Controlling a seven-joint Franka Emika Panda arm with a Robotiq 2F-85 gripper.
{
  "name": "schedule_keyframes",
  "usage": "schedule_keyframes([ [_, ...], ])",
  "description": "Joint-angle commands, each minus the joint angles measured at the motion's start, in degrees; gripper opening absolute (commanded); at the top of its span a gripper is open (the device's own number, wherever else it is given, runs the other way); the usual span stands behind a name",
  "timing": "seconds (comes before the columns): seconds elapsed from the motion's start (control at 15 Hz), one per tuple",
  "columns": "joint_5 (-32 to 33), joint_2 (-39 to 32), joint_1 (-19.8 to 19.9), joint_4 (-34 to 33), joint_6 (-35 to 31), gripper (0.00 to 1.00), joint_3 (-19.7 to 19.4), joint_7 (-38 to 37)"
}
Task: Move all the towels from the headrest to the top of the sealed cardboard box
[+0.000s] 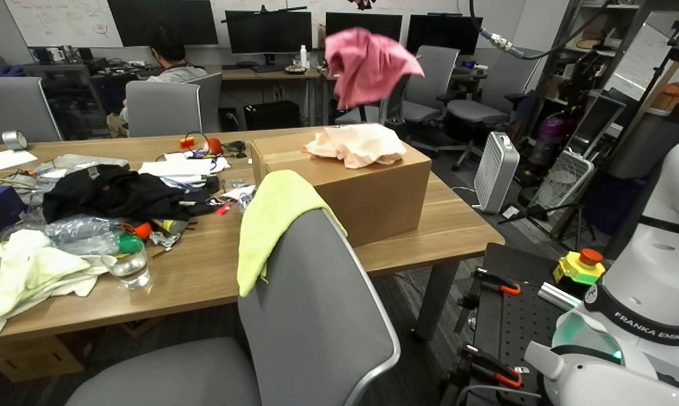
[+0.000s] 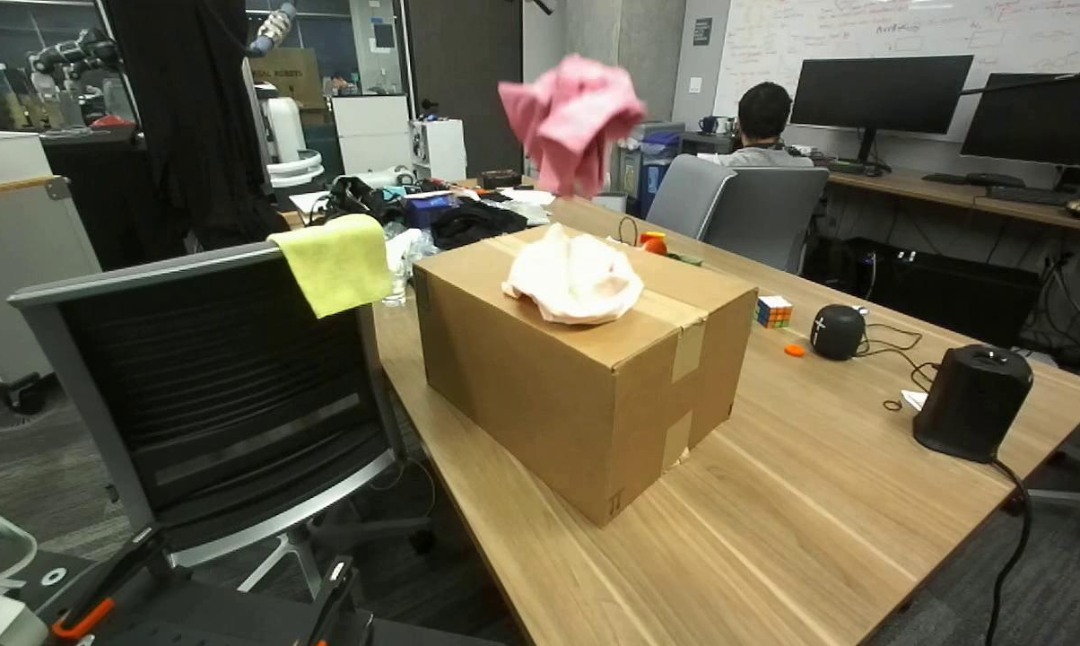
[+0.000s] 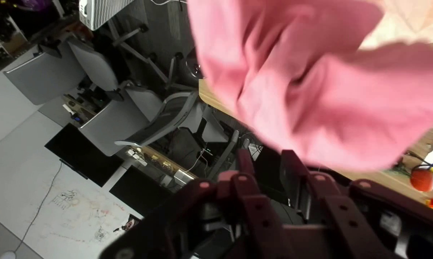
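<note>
Judging by how things lie, the job is past halfway: one towel is placed, one is on its way and one is left. A peach towel lies rumpled on top of the taped cardboard box, which stands on the wooden worktop. A pink towel is in mid-air above the box, touching neither it nor the peach towel; its blurred edges suggest that it is falling, probably to land on the box top. The tool is spread: its fingers stand apart with no cloth between them, and in the wrist view the pink towel is just ahead of them. What remains is the lime-yellow towel, draped over the top of the gray office chair backrest.

"FRANKA EMIKA" reads in white on a black band around the robot arm. A distant carton seems to say "ROBOTS", with the lettering before it unclear. A small black speaker shows a plus sign. Red handwriting on the whiteboard is too faint to read, and the wall sign is too small.
</note>
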State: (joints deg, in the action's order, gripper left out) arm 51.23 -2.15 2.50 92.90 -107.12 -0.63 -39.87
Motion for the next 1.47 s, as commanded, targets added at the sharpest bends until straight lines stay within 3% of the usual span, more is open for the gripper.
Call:
schedule_keyframes([
  [0.0,1.2,-2.5,-1.1,-3.3,2.2,0.61,-0.2,-1.2],
  [0.33,0.7,-2.1,-2.2,-0.6,1.8,0.98,0.3,0.8],
  [0.93,-11.0,5.1,-6.9,10.7,0.1,1.0,5.1,16.2],
  [1.4,-26.7,12.3,-10.5,19.2,-0.1,1.0,8.8,31.5],
])
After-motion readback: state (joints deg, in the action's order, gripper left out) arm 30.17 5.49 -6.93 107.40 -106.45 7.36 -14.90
